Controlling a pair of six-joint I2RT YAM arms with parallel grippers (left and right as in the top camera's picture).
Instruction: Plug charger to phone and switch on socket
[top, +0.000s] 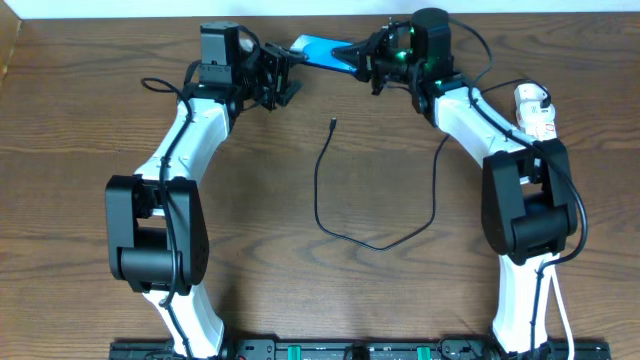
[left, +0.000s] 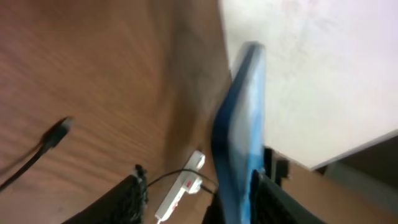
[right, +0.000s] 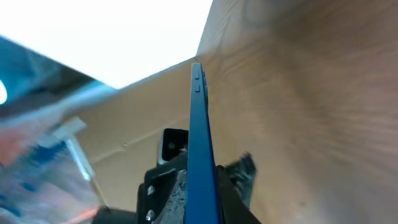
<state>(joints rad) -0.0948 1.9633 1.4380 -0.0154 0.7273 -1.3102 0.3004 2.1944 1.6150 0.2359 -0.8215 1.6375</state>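
Note:
The phone (top: 318, 48), blue face and blue edge, is held off the table at the back centre between my two grippers. My right gripper (top: 362, 58) is shut on its right end; in the right wrist view the phone (right: 200, 118) stands edge-on between the jaws (right: 202, 183). My left gripper (top: 278, 78) is open at the phone's left end; in the left wrist view the phone (left: 239, 130) lies against the right finger, with a wide gap to the left finger (left: 205, 183). The charger cable (top: 330, 228) loops on the table, its tip (top: 332, 124) (left: 61, 127) lying free. The white socket (top: 535, 112) (left: 183, 186) lies at the right.
The table's back edge and a pale wall (top: 320, 8) are just behind the phone. The right arm (top: 525, 200) stands over the socket's lower end. A white cord (top: 558, 300) runs down beside the right arm's base.

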